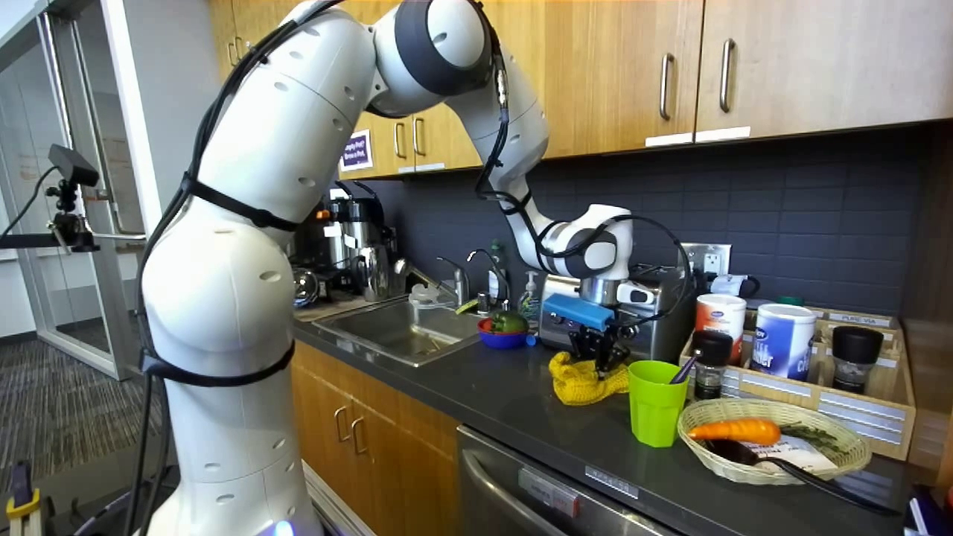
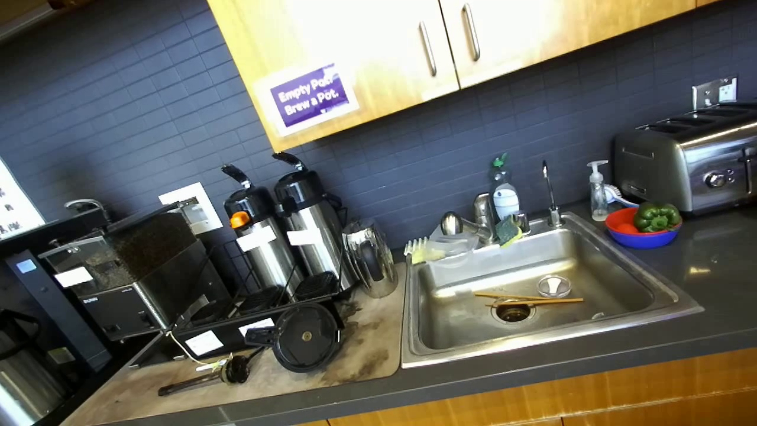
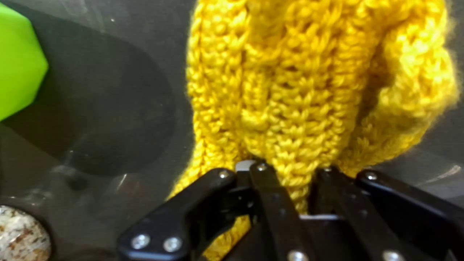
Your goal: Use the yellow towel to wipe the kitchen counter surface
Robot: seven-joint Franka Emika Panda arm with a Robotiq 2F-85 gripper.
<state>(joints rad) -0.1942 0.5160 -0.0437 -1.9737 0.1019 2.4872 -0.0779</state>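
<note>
The yellow knitted towel (image 1: 573, 383) lies bunched on the dark kitchen counter (image 1: 495, 398) in front of the toaster. My gripper (image 1: 601, 369) points down onto it. In the wrist view the towel (image 3: 286, 94) fills the upper middle, and a fold of it is pinched between the fingers of my gripper (image 3: 288, 172). The fingertips themselves are partly hidden by the cloth. Part of the towel also shows behind the left finger. The counter also shows in an exterior view (image 2: 721, 278), where the towel and gripper are out of view.
A green cup (image 1: 657, 406) stands close beside the towel. A wicker basket (image 1: 711, 461) with a carrot, a pepper grinder (image 1: 711, 361) and a wooden organizer (image 1: 897, 398) are beyond. The toaster (image 1: 555, 327) stands behind; a bowl (image 1: 502, 339) and sink (image 1: 357, 342) are farther along.
</note>
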